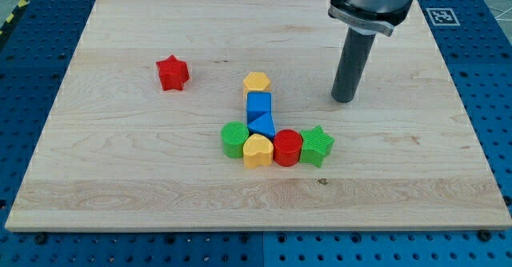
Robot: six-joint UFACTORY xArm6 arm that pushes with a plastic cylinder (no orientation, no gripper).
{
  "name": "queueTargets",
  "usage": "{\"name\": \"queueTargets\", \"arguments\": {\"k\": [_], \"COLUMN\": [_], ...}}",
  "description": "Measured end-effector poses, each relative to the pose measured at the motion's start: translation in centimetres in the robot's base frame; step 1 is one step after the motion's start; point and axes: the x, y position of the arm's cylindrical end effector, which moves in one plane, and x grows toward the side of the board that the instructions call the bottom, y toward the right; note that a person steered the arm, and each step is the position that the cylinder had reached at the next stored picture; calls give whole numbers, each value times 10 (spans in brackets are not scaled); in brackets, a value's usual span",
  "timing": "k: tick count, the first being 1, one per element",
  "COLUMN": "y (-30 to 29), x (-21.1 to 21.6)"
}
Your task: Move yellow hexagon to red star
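Note:
The yellow hexagon (257,82) sits near the board's middle, at the top of a cluster of blocks. The red star (172,73) stands alone to the view's left of it, well apart. My tip (345,99) rests on the board to the view's right of the yellow hexagon, a good gap away, touching no block.
Below the hexagon a blue cube (259,105) and a blue triangle (262,125) line up. Under them stand a green round block (234,139), a yellow heart (258,150), a red cylinder (287,148) and a green star (316,145). The wooden board (120,179) lies on a blue perforated table.

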Motion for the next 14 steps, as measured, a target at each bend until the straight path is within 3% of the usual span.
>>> {"name": "queueTargets", "arguments": {"k": [3,8,12,14], "y": [-40,-133,-129,-135], "x": [18,-2,-25,-63]}}
